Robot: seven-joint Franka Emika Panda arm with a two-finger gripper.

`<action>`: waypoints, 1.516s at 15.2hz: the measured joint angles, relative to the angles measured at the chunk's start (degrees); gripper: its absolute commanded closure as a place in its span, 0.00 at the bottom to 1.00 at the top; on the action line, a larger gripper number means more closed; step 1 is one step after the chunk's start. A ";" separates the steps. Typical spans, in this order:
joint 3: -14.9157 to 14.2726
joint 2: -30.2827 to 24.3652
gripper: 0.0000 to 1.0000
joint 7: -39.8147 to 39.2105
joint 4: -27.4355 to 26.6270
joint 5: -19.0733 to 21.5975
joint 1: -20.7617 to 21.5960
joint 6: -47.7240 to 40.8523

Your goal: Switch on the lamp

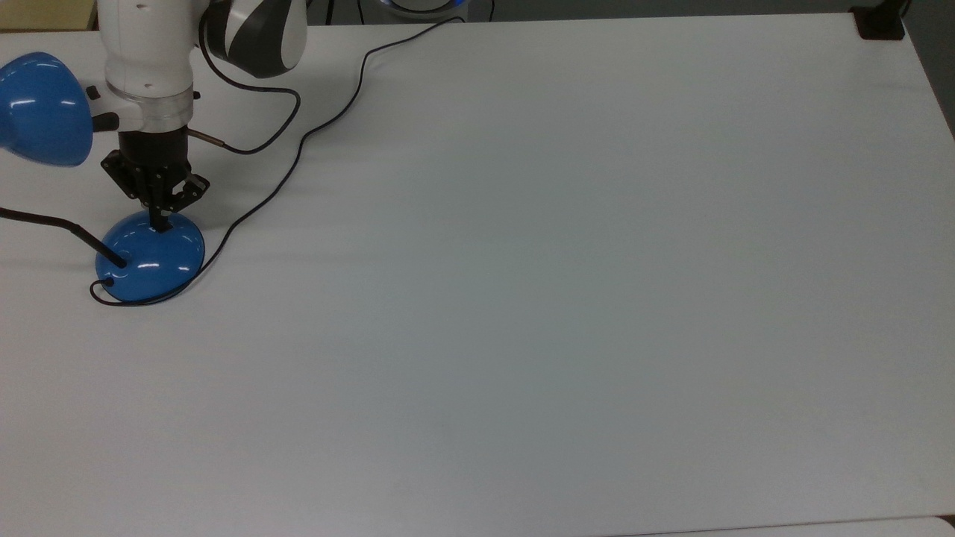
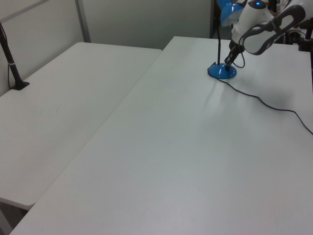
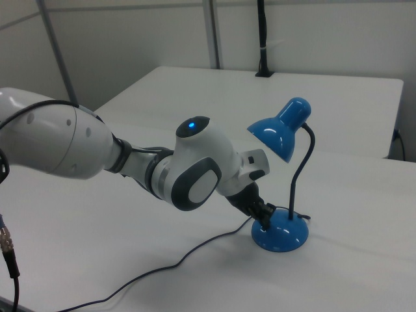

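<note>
Your gripper (image 1: pixel 159 221) is down on the lamp (image 1: pixel 149 256) at the top view's far left of the table (image 1: pixel 567 283), jaws drawn together into a single black tip that presses on the upper slope of the blue base, right where the switch sits hidden under it. Just below the jaws in the top view, the base bulges out with the neck (image 1: pixel 93 242) rising from its left side, and the shade (image 1: pixel 41 108) hangs up and to the left of them, unlit. The cord (image 1: pixel 298 145) loops around the base and trails off up and to the right of the jaws.
</note>
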 measured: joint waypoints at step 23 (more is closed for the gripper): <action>3.58 -9.39 0.97 0.04 1.94 -0.01 5.44 -29.26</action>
